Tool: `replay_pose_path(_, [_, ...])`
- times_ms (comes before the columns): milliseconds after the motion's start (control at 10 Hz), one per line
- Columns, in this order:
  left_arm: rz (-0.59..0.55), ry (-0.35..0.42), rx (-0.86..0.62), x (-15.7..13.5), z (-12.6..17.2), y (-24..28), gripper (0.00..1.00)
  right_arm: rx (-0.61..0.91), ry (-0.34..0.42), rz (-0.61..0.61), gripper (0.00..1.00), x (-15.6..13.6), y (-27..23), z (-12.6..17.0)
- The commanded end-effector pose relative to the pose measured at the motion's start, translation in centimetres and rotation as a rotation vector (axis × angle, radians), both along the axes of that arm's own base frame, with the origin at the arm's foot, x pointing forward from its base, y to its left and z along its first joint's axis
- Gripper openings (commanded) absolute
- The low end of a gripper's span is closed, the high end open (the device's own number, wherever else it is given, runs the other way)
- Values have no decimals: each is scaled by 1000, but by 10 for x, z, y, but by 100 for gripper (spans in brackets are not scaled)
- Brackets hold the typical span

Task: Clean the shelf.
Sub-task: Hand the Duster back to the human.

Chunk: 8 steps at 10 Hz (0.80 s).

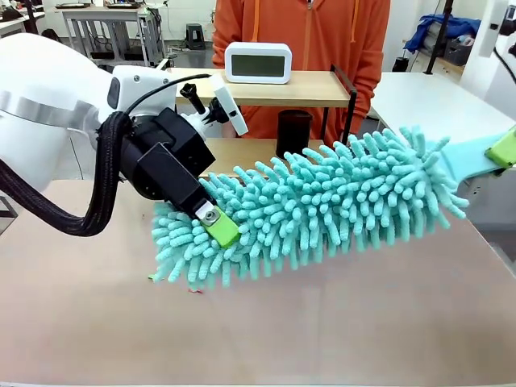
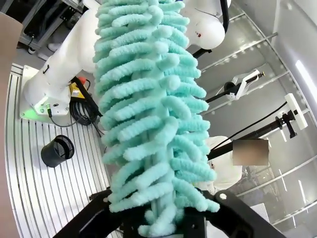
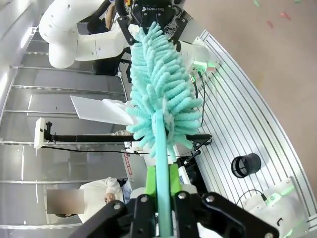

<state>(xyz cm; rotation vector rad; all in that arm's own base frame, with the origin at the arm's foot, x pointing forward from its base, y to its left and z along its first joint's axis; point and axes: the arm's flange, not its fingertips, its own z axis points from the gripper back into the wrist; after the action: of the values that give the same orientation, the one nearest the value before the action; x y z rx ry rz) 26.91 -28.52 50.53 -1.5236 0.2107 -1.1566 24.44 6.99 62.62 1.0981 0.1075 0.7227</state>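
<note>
A long teal chenille duster [image 1: 322,201] hangs across the middle, above the brown table, held at both ends. My left gripper [image 1: 214,222] is shut on the duster's fluffy tip; in the left wrist view the duster [image 2: 148,109] rises out of that gripper [image 2: 161,223]. At the far right my right gripper [image 1: 504,149] is shut on the duster's flat teal handle. In the right wrist view that gripper [image 3: 162,184] clamps the handle between green pads, with the duster [image 3: 158,84] running up to the left gripper [image 3: 151,20]. The shelf [image 1: 314,87] stands behind the duster, two wooden boards in a black frame.
A white digital clock [image 1: 258,63] sits on the shelf's top board and a black cup [image 1: 294,133] on the lower one. A person in an orange hoodie [image 1: 302,32] stands behind the shelf. A white table [image 1: 427,105] adjoins at the right. The brown tabletop [image 1: 282,330] lies bare in front.
</note>
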Motion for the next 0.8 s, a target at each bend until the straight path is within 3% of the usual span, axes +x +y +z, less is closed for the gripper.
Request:
replay_pose_path(0, [-14, -32, -7, -8, -4, 0, 0, 5, 2, -28, 13, 3, 1, -4])
replay_pose_path(300, [-20, -32, -9, -7, -5, 2, 0, 13, 9, -27, 13, 4, -3, -8])
replay_pose_path(400, [-19, -35, -6, -7, -4, 2, 0, 29, -1, -15, 69, 4, -6, -7])
replay_pose_path(600, [-24, -36, 1, -6, -5, 3, 0, 65, 3, -41, 72, 5, -17, -6])
replay_pose_path(700, [-65, -51, 14, -8, -5, 4, 0, 106, 29, -94, 100, 9, -23, -8])
